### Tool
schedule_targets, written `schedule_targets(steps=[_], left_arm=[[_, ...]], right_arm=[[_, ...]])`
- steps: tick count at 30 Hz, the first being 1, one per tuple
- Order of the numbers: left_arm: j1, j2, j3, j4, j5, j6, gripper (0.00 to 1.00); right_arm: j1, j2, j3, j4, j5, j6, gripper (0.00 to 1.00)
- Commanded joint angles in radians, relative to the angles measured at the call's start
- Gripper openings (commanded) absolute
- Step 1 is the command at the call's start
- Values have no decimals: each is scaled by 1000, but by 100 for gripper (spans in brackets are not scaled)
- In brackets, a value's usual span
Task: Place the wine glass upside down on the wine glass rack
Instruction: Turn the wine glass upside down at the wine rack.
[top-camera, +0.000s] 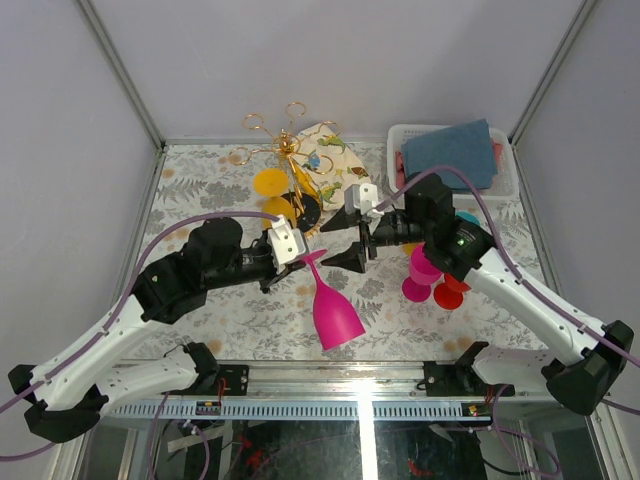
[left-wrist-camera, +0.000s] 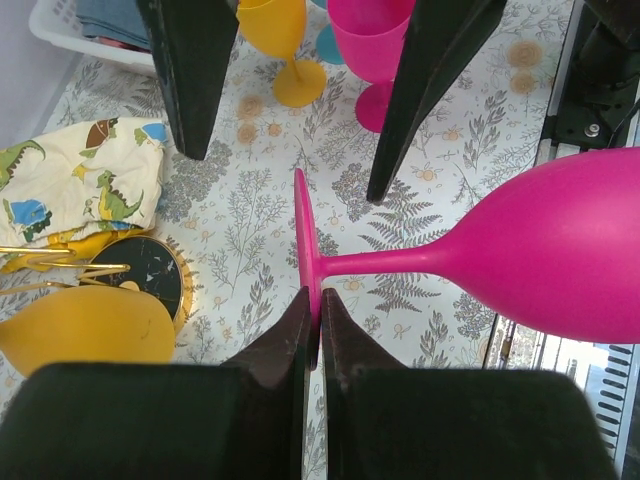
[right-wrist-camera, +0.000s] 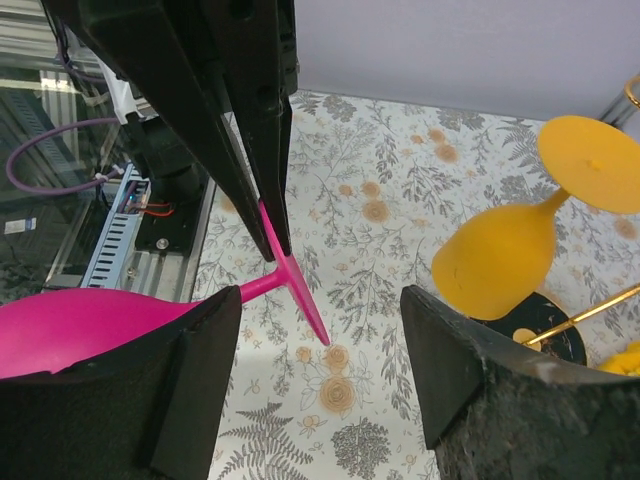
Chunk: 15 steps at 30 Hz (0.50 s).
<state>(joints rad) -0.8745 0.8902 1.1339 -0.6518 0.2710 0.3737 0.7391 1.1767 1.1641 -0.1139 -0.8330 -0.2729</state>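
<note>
High overhead view, wrist views close, facing each other, sharing wine glass (left-wrist-camera: 540, 245)

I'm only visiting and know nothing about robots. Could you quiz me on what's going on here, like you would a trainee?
1. True or false: the right gripper is clamped on the pink wine glass held above the table.
2. Which part of that glass does the left gripper pinch? A) bowl B) stem C) flat foot
3. Fill in: the hanging glass on the gold rack is ____ in colour.
Key: 1 false, it is open; 2 C; 3 yellow.
</note>
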Motion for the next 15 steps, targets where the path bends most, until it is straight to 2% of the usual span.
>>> schedule_targets(steps=[1, 6, 15], left_arm=[[-1, -2, 35, 2, 34, 17, 0], [-2, 34, 52, -4, 28, 27, 0], [-2, 42, 37, 7, 21, 36, 0]], right_arm=[[21, 31, 81, -39, -57, -60, 71], [32, 59, 65, -35, -68, -74, 69], [35, 92, 93, -73, -103, -96, 61]])
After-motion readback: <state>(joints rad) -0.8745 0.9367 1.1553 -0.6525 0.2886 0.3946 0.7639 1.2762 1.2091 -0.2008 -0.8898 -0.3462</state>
